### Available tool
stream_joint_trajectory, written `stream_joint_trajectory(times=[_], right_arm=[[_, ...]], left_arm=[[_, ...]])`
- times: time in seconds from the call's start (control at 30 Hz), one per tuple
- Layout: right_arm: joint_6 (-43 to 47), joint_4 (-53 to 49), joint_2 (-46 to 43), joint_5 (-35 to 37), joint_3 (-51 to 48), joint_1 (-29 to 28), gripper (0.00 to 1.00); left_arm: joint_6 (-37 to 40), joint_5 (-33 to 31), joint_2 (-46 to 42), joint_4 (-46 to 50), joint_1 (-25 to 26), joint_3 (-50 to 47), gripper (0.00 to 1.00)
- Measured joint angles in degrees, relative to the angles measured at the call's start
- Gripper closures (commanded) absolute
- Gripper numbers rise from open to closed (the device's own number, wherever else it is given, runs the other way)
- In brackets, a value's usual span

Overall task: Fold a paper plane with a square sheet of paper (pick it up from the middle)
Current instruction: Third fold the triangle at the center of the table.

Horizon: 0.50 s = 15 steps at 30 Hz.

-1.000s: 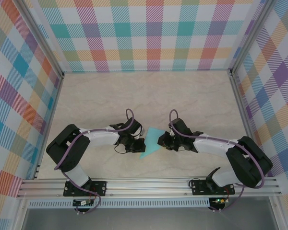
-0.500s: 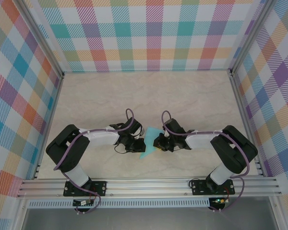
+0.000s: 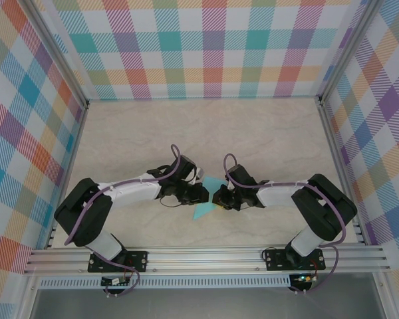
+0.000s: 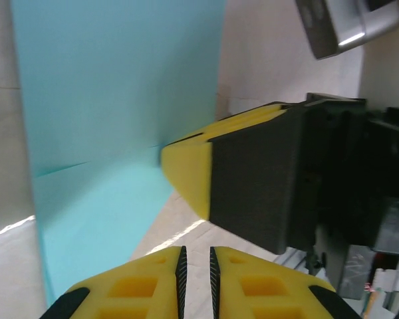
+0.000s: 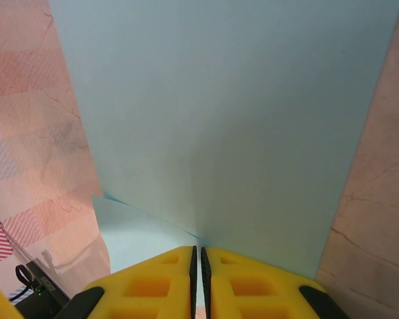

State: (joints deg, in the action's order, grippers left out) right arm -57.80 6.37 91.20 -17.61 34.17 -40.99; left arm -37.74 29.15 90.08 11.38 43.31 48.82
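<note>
The turquoise sheet of paper (image 3: 204, 208) lies folded on the table between my two grippers, a pointed end toward the near left. In the right wrist view the paper (image 5: 219, 119) stands as a broad flap with a lower layer beneath, and my right gripper (image 5: 199, 256) is nearly shut at its fold. From the left wrist view, the paper (image 4: 120, 100) shows a crease running to the right gripper's yellow fingertips (image 4: 186, 166). My left gripper (image 4: 196, 256) sits just off the paper's edge, jaws slightly open with bare table between them. From above, the left gripper (image 3: 200, 193) and right gripper (image 3: 217, 197) nearly meet.
Checked walls (image 3: 213, 46) enclose the marble tabletop (image 3: 206, 133) on three sides. An aluminium rail (image 3: 206, 256) runs along the near edge by the arm bases. Both arms reach inward, leaving little room between them.
The left jaws have parted a little and let go of the paper, and the left arm has stretched further right. The right arm swung in to the left, then stayed still.
</note>
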Motion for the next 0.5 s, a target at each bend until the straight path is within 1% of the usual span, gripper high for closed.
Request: stream_joint_trajectory(times=[0.2,0.5], right_arm=[[0.02,-0.17,0.00,0.20,0.00,0.00,0.86],[0.22,-0.48,-0.07,0.26,-0.07,0.00,0.86]], left_arm=[[-1.05,5.03,5.90,-3.80,0.04,0.00,0.80],[-0.85,7.17,8.96,-4.04,-0.13,0.44,0.79]])
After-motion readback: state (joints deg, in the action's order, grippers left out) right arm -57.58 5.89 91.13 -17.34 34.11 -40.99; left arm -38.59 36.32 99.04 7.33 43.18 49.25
